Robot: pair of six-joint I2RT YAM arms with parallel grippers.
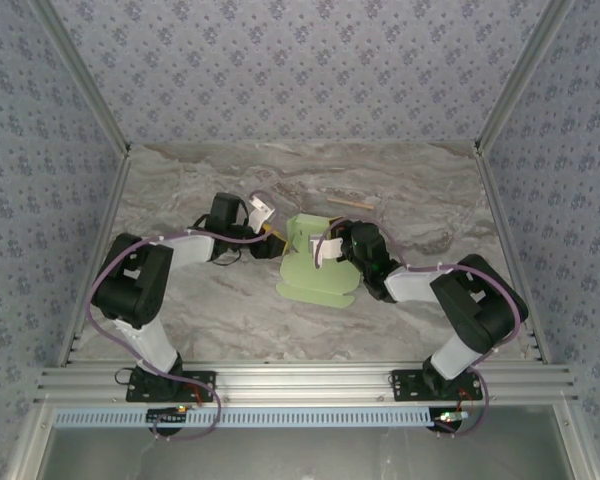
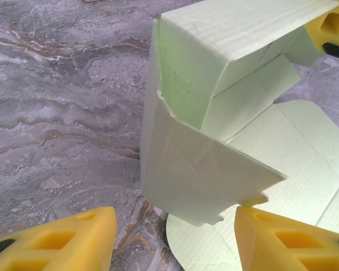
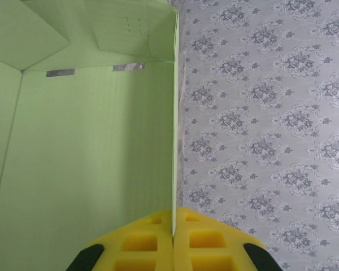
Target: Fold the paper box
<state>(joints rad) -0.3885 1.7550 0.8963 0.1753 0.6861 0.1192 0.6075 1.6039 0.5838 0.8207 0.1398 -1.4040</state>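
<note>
While its rounded flaps lie flat on the marbled surface point(image 1: 230, 320), the paper box point(image 1: 315, 262) stands half-formed at the middle of the top view, its pale green walls raised on the far side with creases and tabs showing. At the box's 3 o'clock the right fingers point(image 3: 186, 245) are pressed together on the edge of an upright panel, with the thin card pinched between the yellow pads. At its 9 o'clock the left fingers point(image 2: 62, 243) are spread apart and grip nothing. In the left wrist view the raised wall's lower corner hangs between them, just beside one tip. Toward 1 o'clock from the box, well apart from it, a thin wooden stick point(image 1: 348, 203) lies on the surface.
</note>
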